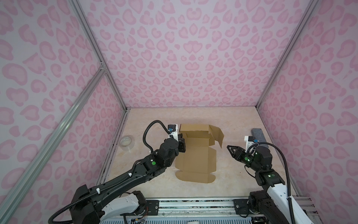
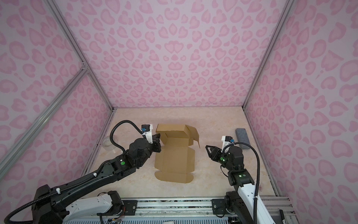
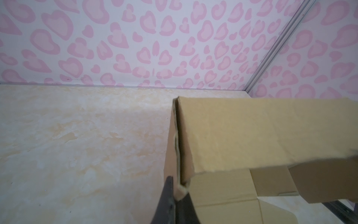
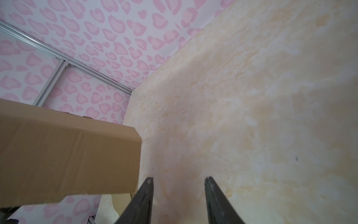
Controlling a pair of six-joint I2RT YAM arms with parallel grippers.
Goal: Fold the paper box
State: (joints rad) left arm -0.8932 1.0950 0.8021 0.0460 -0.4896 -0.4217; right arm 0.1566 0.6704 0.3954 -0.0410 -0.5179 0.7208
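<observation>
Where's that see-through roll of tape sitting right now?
In both top views the tape roll sits on the table's left edge near the pink wall, left of the left arm and well apart from the paper box.

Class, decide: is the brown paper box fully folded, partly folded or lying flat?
Partly folded. On the paper box, far walls stand up, but the near panel lies flat.

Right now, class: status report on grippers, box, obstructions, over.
Left gripper jaws shut on the paper box wall. Right gripper jaws open, empty. Box part-folded, near panel flat. Tape roll, grey block off to sides.
</observation>
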